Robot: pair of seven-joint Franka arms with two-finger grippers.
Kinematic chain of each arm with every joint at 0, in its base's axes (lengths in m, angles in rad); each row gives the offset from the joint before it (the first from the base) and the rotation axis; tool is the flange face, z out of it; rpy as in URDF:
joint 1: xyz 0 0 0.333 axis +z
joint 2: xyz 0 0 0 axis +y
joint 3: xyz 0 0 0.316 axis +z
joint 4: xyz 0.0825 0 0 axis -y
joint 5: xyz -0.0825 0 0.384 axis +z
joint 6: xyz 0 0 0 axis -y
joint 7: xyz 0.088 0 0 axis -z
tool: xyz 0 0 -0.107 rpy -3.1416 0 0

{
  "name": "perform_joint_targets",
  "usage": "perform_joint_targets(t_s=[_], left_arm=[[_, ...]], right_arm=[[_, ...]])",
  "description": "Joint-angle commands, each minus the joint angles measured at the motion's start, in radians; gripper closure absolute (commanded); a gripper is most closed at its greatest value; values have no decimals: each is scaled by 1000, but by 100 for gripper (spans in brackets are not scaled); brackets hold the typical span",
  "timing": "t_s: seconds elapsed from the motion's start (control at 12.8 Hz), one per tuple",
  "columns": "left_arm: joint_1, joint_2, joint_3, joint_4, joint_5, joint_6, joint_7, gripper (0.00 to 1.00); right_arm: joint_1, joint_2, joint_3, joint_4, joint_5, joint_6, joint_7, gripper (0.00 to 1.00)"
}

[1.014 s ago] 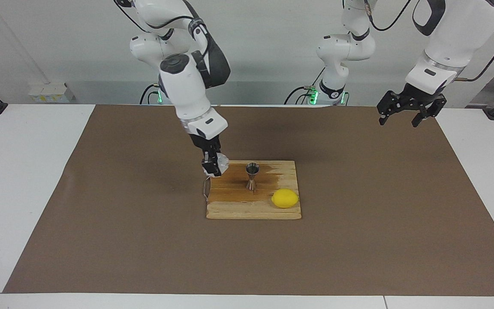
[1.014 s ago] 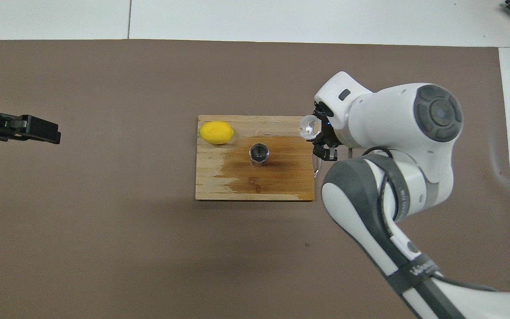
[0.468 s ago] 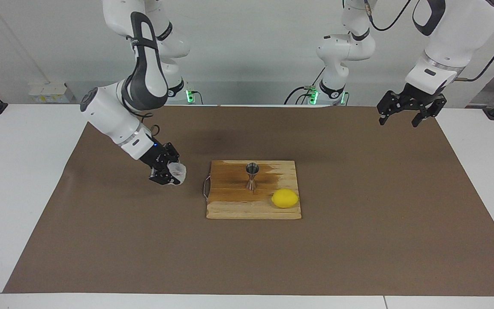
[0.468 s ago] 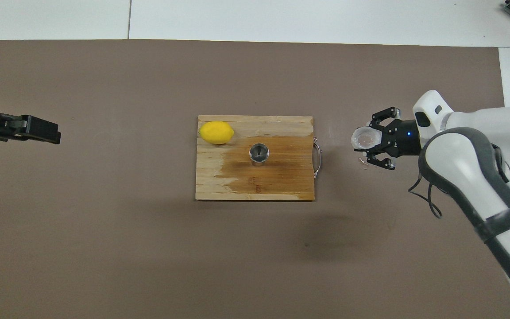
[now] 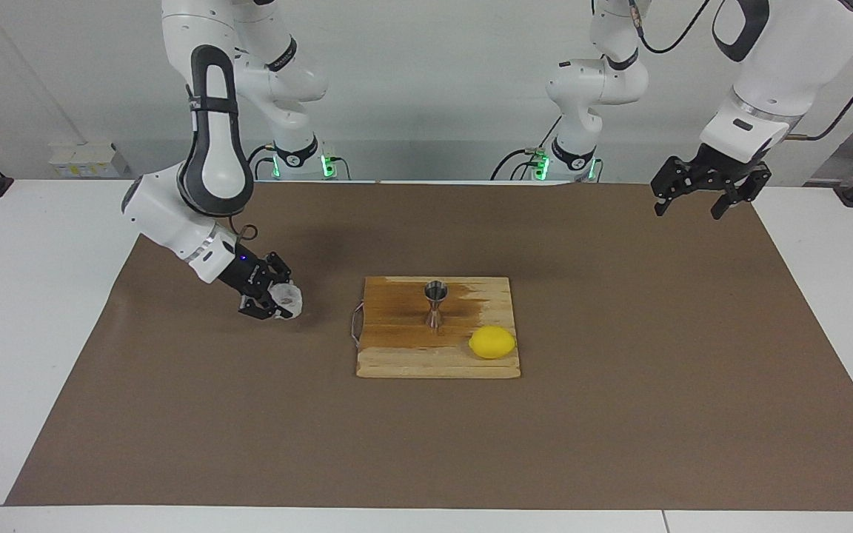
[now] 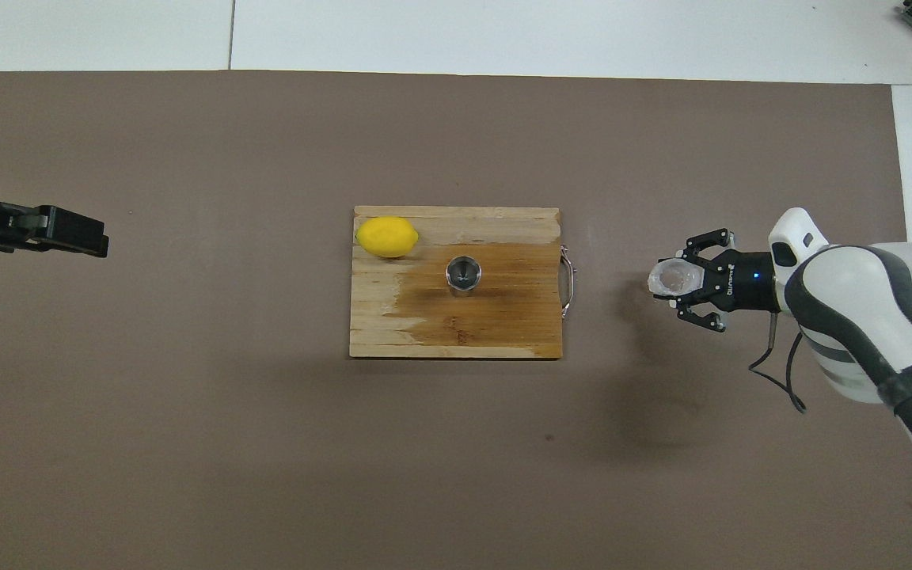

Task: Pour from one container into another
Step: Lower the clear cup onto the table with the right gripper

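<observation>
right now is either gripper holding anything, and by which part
The right gripper holds the plastic cup by its crinkled sides, low over the brown mat beside the cutting board. The left gripper holds nothing and waits, open.

We see a translucent crinkled plastic cup [image 5: 287, 299] and a shiny steel jigger [image 5: 435, 303]. The wooden board [image 5: 412, 355] looks rough, the brown paper sheet [image 5: 619, 370] matt.

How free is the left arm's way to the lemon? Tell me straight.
Probably free. The left gripper hangs open over bare mat at its own end of the table, and nothing stands between it and the lemon, which lies on the cutting board's corner toward that end. The jigger stands clear beside it.
</observation>
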Motion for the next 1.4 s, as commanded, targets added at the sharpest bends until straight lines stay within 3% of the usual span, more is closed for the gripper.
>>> perform_joint_targets(t_s=[0.0, 0.08, 0.16, 0.23, 0.31, 0.55, 0.86, 1.17, 1.33], left_arm=[[4, -30, -1, -31, 13, -2, 15, 0], [-8, -28, -1, -31, 13, 10, 17, 0], [-12, -28, -1, -30, 13, 17, 14, 0], [-15, -28, -1, -30, 13, 25, 14, 0], [-7, -28, -1, -28, 11, 24, 20, 0], [-16, -30, -1, -8, 11, 19, 17, 0], [-16, -45, -5, -10, 11, -19, 18, 0], [-15, -59, -5, -14, 11, -90, 23, 0], [-12, -59, -5, -14, 11, -75, 23, 0]], right_arm=[[-29, 72, 16, -5, 131, 10, -174, 97], [-29, 96, 16, -1, 175, 16, -228, 94], [-27, 97, 14, 4, 180, 18, -228, 65], [-23, 90, 14, 9, 180, 15, -215, 9], [-10, 62, 11, 9, 173, 16, -181, 0], [-4, -13, 10, 9, -2, 15, 24, 0], [22, -106, 13, 41, -350, -32, 516, 0], [80, -114, 19, 111, -717, -124, 1070, 0], [128, -116, 17, 115, -800, -154, 1323, 0]])
